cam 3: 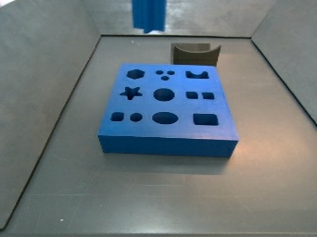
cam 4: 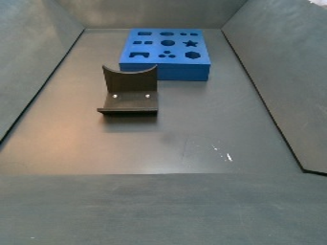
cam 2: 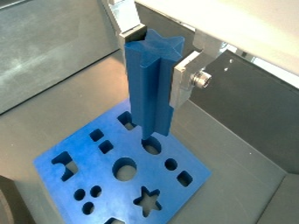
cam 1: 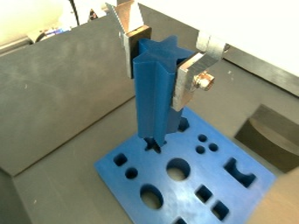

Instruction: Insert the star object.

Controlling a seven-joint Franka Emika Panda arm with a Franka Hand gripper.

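The star object, a tall bright-blue ridged peg, is held upright between the fingers of my gripper; its star-shaped top shows in both wrist views. It hangs above the wide blue holed block, which lies flat on the floor. In a side view only the peg's lower end shows at the top edge, well above the block's far side. The block's star-shaped hole is open and lies apart from the peg's lower end. The gripper is out of view in both side views.
A dark grey curved piece stands on the floor beside the block, also seen in a wrist view and a side view. Grey walls enclose the floor on all sides.
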